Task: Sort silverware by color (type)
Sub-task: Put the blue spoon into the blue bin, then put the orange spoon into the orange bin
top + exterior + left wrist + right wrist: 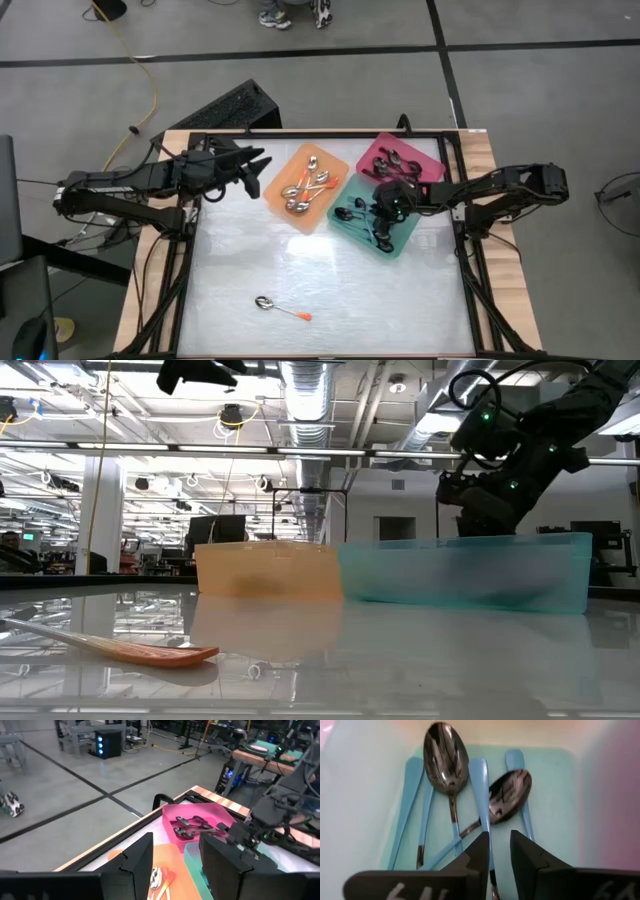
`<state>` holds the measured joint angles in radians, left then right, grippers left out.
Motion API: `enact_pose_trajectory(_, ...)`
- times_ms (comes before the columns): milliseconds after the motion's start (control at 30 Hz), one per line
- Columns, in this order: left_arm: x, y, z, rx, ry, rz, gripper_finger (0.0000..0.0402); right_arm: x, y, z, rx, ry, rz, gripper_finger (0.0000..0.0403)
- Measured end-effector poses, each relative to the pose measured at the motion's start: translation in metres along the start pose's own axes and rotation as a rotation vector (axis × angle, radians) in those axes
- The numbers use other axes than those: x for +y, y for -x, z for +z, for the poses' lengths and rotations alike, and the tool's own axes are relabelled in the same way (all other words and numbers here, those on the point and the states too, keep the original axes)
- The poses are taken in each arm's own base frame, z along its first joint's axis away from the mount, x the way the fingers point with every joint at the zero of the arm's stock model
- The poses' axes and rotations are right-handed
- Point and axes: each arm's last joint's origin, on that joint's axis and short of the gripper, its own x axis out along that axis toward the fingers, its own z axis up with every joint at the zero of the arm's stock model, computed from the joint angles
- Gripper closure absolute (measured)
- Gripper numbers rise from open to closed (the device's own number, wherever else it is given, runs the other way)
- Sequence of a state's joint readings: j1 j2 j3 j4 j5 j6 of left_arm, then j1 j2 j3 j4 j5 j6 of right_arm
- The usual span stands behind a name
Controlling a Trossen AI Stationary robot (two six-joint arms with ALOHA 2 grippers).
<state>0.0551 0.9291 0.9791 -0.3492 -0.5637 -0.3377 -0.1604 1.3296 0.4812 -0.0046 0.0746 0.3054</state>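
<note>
Jaws of the right gripper [498,851] stand narrowly parted, holding nothing, above teal-handled spoons [451,775] in the teal tray [402,241]. The left gripper [254,172] hangs partly open beside the orange tray [283,177]. One orange-handled spoon [281,307] lies alone on the glossy white table [400,300].

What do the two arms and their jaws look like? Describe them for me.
Both arms are dark, jointed and slender, with black cables trailing along them. The left gripper ends in two flat, blocky black fingers. The right gripper has matching black fingers with pale handwritten marks near their base. Small green lights glow on the right arm in the low view.
</note>
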Motion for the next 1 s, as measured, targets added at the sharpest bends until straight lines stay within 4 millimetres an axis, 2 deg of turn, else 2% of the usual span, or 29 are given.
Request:
enact_pose_trajectory(367,-0.004,0.001,-0.005,0.091,-0.099,-0.177,0.0258,0.006,0.004,0.019,-0.091,0.016,0.032,0.0272)
enact_pose_trajectory(567,-0.005,0.005,-0.023,0.319,-0.159,-0.356,0.0258,0.012,0.01,0.039,-0.12,0.017,0.041,0.026)
enact_pose_trajectory(767,-0.01,0.022,-0.047,0.583,-0.234,-0.486,0.0258,0.016,0.015,0.053,-0.163,-0.004,0.054,0.0261)
enact_pose_trajectory(1000,-0.029,0.035,-0.059,0.639,-0.306,-0.573,0.0258,0.017,0.016,0.055,-0.171,-0.117,0.068,0.0261)
